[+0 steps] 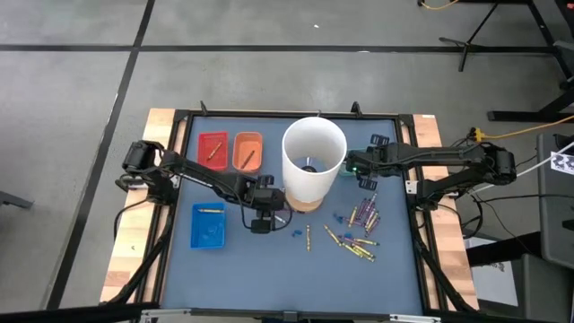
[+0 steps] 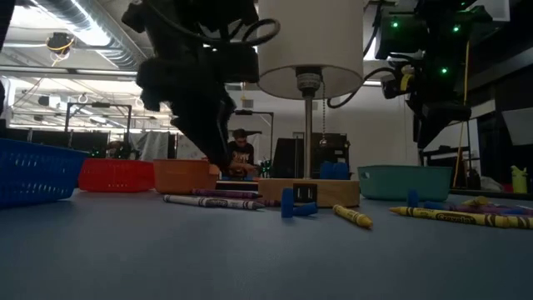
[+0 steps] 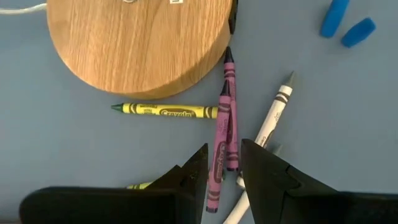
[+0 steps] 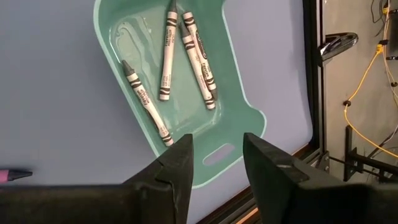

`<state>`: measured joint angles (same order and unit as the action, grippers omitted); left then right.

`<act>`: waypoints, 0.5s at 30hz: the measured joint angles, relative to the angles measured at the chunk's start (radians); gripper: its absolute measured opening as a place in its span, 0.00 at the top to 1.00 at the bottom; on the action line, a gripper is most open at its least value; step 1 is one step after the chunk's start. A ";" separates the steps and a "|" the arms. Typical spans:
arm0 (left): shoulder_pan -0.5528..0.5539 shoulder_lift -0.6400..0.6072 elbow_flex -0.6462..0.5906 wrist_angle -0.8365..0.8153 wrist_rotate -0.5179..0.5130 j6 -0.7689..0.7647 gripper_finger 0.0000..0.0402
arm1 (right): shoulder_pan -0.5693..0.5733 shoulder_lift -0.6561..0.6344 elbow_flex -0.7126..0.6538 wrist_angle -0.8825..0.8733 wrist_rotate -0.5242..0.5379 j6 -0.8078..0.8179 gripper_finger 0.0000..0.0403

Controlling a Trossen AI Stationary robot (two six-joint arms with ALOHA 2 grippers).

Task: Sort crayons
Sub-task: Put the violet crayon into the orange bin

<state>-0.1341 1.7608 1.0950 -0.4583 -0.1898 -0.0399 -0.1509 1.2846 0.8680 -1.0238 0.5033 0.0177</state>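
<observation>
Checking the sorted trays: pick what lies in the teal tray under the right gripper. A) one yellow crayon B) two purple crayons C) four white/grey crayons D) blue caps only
C: the right wrist view shows four white-wrapped crayons lying in the teal tray, with the right gripper open above its edge.

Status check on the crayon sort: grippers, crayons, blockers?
Left gripper open, over two purple crayons beside lamp base. Right gripper open, empty, above teal tray holding four white crayons. Lamp base crowds the pick.
</observation>
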 joint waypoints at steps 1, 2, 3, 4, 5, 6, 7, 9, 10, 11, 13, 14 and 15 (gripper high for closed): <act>0.000 0.005 0.000 0.007 0.001 0.000 0.80 | 0.000 0.000 0.000 0.001 0.000 0.000 0.66; 0.000 0.014 0.000 0.004 0.001 0.000 0.80 | 0.000 0.000 0.000 0.000 0.000 0.000 0.66; 0.000 0.025 0.000 0.004 0.002 0.000 0.80 | 0.000 0.000 0.000 0.000 0.000 0.000 0.66; 0.000 0.034 0.000 0.008 0.002 0.000 0.80 | 0.000 0.000 0.000 0.000 0.000 0.000 0.66; 0.000 0.041 0.000 0.006 0.002 0.000 0.80 | 0.000 0.000 0.000 0.001 0.000 0.000 0.66; 0.000 0.050 0.000 0.003 0.002 0.000 0.80 | 0.000 0.000 0.000 0.000 0.000 0.000 0.66; 0.000 0.057 0.000 0.008 0.002 0.000 0.80 | 0.000 0.000 0.000 0.000 0.000 0.000 0.66; 0.000 0.067 0.000 0.007 0.000 0.000 0.80 | 0.000 0.000 0.000 0.000 0.000 0.000 0.66; 0.001 0.071 0.000 0.007 -0.001 0.000 0.80 | 0.000 0.000 0.000 0.000 -0.002 0.000 0.66; 0.002 0.073 0.000 0.009 -0.002 0.000 0.80 | 0.000 0.000 0.000 0.000 -0.003 0.000 0.66; 0.005 0.075 0.000 0.009 -0.002 -0.001 0.80 | 0.000 0.000 0.000 0.000 -0.007 0.000 0.66; 0.007 0.075 0.000 0.009 -0.003 -0.003 0.80 | 0.000 0.000 0.000 0.000 -0.007 0.000 0.66; 0.009 0.075 0.000 0.009 -0.003 -0.003 0.80 | 0.000 0.000 0.000 0.000 -0.008 0.000 0.66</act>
<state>-0.1246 1.8355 1.0950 -0.4492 -0.1932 -0.0425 -0.1509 1.2846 0.8680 -1.0237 0.4949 0.0177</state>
